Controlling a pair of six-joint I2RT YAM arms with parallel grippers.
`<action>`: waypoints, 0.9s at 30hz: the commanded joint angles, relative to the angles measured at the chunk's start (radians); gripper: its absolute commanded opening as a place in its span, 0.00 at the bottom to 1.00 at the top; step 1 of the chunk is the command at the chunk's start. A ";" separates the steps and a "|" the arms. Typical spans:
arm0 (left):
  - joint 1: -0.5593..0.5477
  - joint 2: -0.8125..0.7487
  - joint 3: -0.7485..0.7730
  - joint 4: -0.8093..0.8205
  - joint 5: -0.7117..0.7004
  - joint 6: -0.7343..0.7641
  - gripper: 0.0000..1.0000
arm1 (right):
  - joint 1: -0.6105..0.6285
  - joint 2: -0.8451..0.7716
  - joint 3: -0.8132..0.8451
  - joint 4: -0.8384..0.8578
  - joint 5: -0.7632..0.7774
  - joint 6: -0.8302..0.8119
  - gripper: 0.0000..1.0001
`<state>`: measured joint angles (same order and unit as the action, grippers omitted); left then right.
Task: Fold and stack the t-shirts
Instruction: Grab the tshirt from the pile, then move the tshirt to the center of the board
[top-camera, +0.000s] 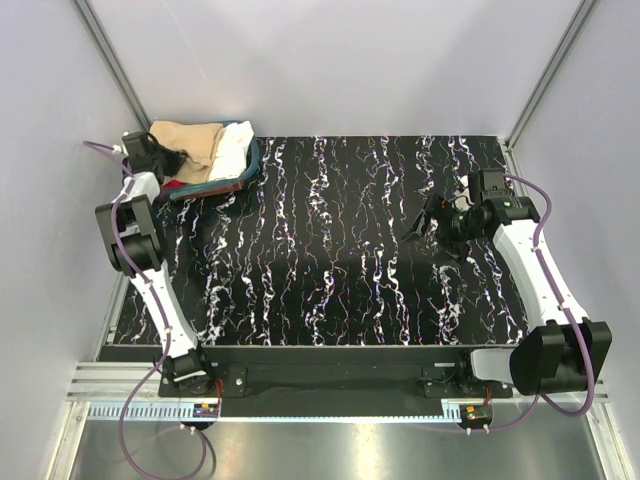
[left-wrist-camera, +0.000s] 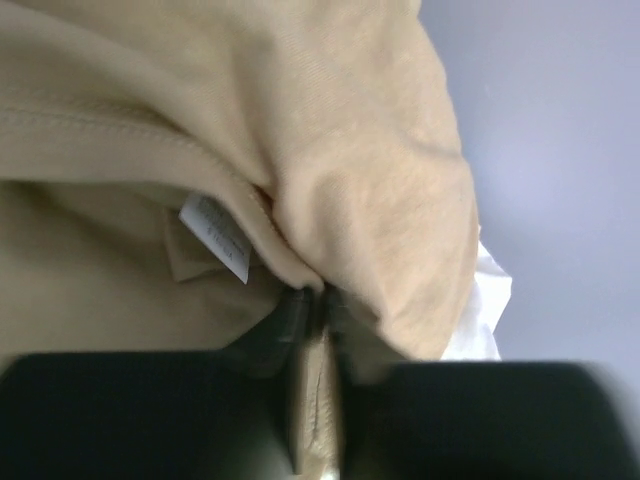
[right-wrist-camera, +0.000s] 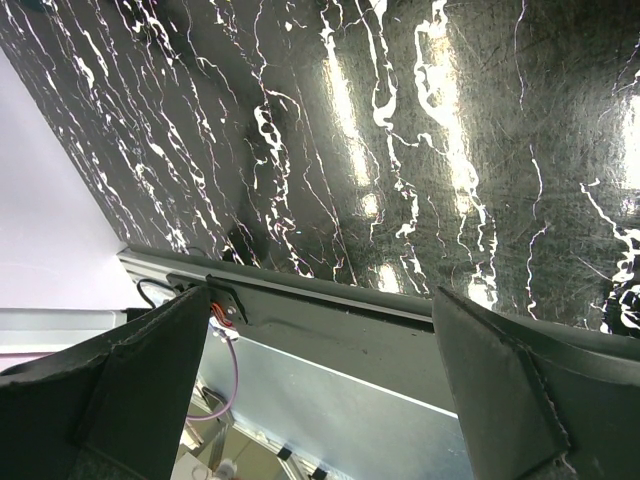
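The t-shirts lie piled in a teal basket (top-camera: 215, 188) at the table's far left corner: a tan one (top-camera: 190, 145) on top, a white one (top-camera: 232, 150) beside it and a sliver of red one (top-camera: 175, 185) underneath. My left gripper (top-camera: 170, 160) is down in the pile. In the left wrist view its jaws (left-wrist-camera: 320, 305) are pinched on a fold of the tan t-shirt (left-wrist-camera: 350, 150), near its white label (left-wrist-camera: 215, 235), with the white t-shirt (left-wrist-camera: 487, 300) showing at the right. My right gripper (top-camera: 425, 222) hovers open over the table's right side with nothing between its fingers (right-wrist-camera: 320, 300).
The black marbled table (top-camera: 330, 250) stretches between the two arms. Grey walls close in the left, back and right sides. In the right wrist view the table's near metal rail (right-wrist-camera: 330, 300) and a purple cable (right-wrist-camera: 230, 380) show below the open fingers.
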<state>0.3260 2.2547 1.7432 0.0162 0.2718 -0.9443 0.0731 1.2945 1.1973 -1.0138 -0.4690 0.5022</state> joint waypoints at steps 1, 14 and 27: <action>-0.018 -0.024 0.032 0.036 -0.014 -0.016 0.01 | 0.007 -0.001 0.036 0.020 -0.006 -0.001 1.00; -0.134 -0.598 -0.139 -0.278 -0.203 0.084 0.00 | 0.005 0.040 0.106 -0.003 -0.043 -0.043 1.00; -0.465 -0.729 0.655 -0.528 -0.043 0.127 0.00 | 0.060 0.049 0.238 -0.077 0.012 -0.085 1.00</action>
<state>-0.0483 1.6421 2.3505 -0.4492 0.1806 -0.8341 0.0952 1.3594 1.3575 -1.0691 -0.4667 0.4416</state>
